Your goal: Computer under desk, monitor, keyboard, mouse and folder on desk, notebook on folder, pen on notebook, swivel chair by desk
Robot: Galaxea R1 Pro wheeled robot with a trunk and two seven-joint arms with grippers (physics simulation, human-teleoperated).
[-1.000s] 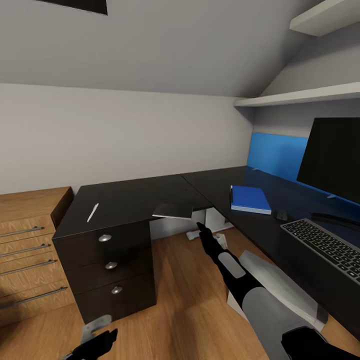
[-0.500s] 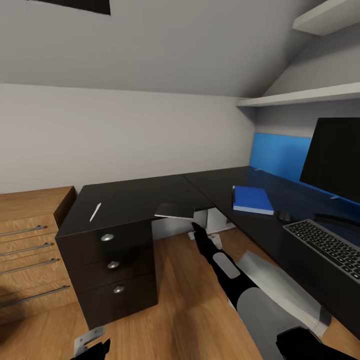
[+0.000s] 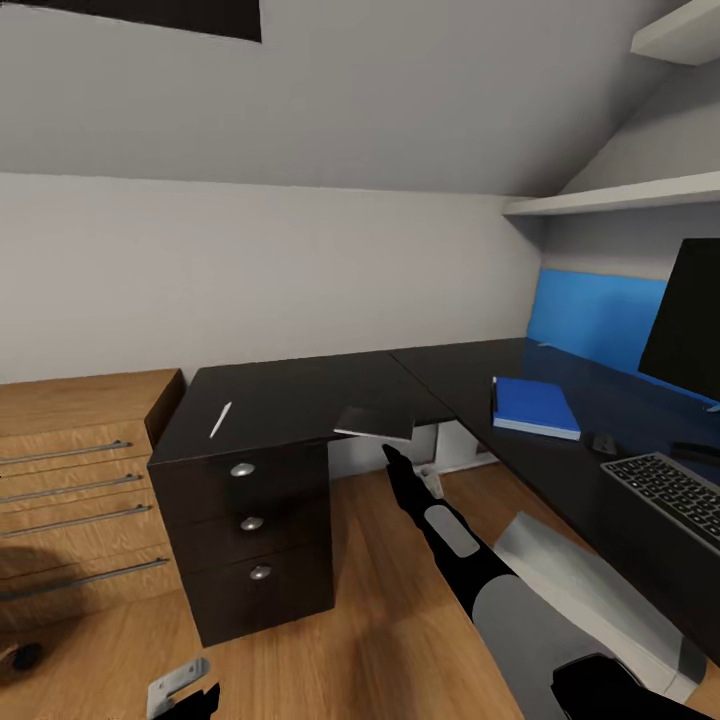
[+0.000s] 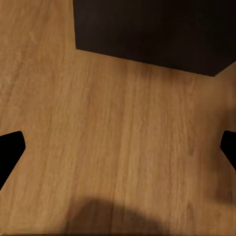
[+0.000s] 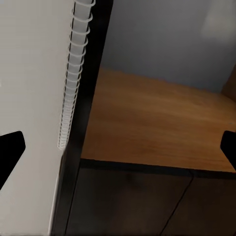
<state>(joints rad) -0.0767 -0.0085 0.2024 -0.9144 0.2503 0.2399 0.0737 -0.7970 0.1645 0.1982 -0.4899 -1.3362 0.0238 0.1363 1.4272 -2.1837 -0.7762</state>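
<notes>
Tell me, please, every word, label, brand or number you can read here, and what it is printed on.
No text can be read.
keyboard: key markings too small and blurred to read.
blue folder: plain cover.
notebook: plain cover.
monitor: screen black.

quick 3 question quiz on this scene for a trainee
1. True or false: the folder lies on the desk with nothing on top of it.
2. Where is the pen? A: on the drawer unit. B: on the keyboard. C: on the floor.
3. Fill in: the ___ pincer points toward the notebook, which juts over the edge.

Key: 1 true. 2 A. 3 right.
</notes>
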